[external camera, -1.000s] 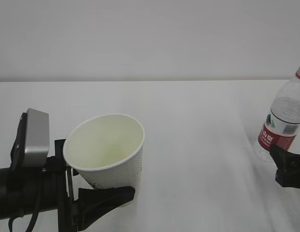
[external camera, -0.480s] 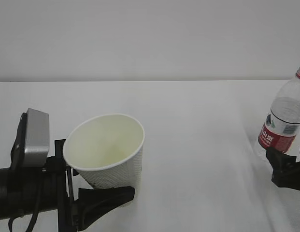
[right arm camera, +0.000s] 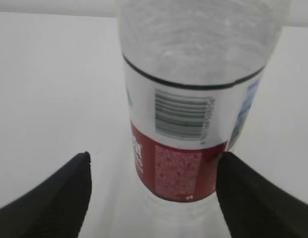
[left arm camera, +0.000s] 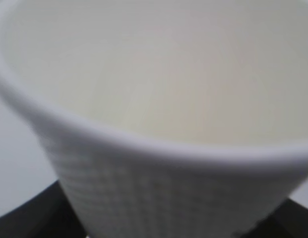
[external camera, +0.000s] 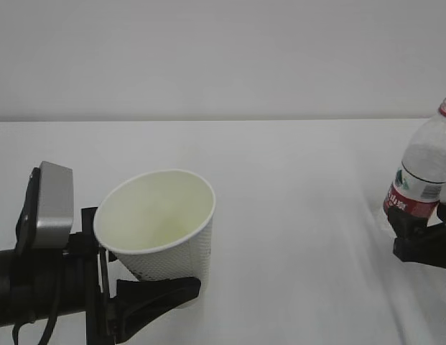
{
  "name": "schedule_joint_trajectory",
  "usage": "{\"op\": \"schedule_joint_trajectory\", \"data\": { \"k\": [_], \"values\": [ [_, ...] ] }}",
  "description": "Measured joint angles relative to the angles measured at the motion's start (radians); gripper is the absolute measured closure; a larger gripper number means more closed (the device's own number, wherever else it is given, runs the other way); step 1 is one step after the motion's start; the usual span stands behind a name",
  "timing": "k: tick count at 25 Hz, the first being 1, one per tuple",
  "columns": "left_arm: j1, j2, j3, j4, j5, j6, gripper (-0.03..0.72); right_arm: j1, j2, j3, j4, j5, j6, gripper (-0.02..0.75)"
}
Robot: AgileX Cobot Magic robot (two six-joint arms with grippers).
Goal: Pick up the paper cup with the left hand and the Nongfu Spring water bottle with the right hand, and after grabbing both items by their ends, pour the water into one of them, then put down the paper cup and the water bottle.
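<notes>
The cup [left arm camera: 158, 124] fills the left wrist view out of focus, its base and sides cut off by the edges. The bottle [external camera: 424, 183] is clipped by the right edge of the exterior view, its cap unseen; the right gripper [external camera: 424, 241] hides its bottom.

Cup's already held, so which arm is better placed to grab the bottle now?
Right. The right hand is open and nearing the Nongfu Spring water bottle; it must go further before closing. The left hand is busy holding the paper cup.

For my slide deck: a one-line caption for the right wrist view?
Open right gripper nearing the lower part of the upright Nongfu Spring water bottle, fingers wide apart.
</notes>
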Motion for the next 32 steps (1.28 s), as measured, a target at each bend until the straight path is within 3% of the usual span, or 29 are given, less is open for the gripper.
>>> {"op": "schedule_joint_trajectory", "data": {
  "k": [32],
  "values": [
    [0.0,0.0,0.0,0.0,0.0,0.0,0.143,0.0,0.207,-0.208,0.058,-0.005,0.011,0.148]
  ]
}}
